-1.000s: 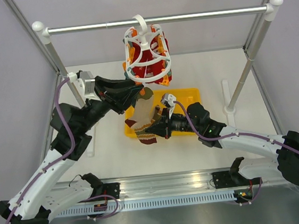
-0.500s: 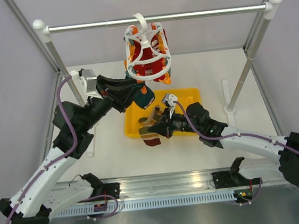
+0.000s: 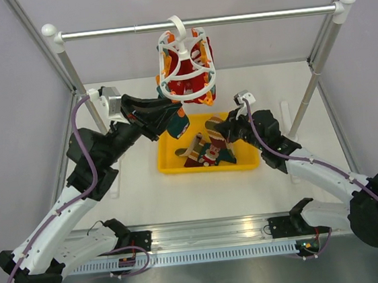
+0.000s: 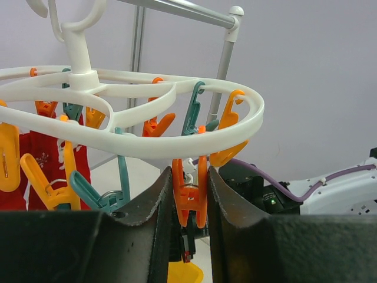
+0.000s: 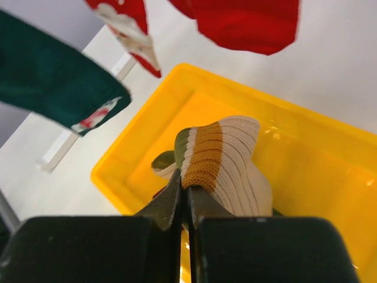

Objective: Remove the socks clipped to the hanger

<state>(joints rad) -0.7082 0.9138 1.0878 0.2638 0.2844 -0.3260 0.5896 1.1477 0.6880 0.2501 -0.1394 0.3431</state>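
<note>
The white hanger (image 3: pixel 165 46) (image 4: pixel 147 141) hangs by its hook from the rail. Red socks (image 3: pixel 193 80) (image 5: pixel 247 23) are clipped under it, and a dark teal sock (image 3: pixel 184 120) (image 5: pixel 53 88) hangs at its near left. My left gripper (image 3: pixel 171 111) (image 4: pixel 188 177) is shut on an orange peg (image 4: pixel 189 197) under the ring's near edge. My right gripper (image 3: pixel 213 127) (image 5: pixel 187 188) is shut on the mustard-banded cuff of a beige striped sock (image 3: pixel 195 145) (image 5: pixel 230 159), which trails down into the yellow tray (image 3: pixel 209 168) (image 5: pixel 306 171).
A metal rail (image 3: pixel 230 21) on white-knobbed posts (image 3: pixel 306 102) spans the back. The tray also holds a dark teal printed sock (image 3: pixel 212 154). Free orange and teal pegs (image 4: pixel 94 194) dangle from the ring.
My right gripper has moved back and to the right, dragging the striped sock from the tray's front edge into the tray. My left gripper has closed tighter on the peg.
</note>
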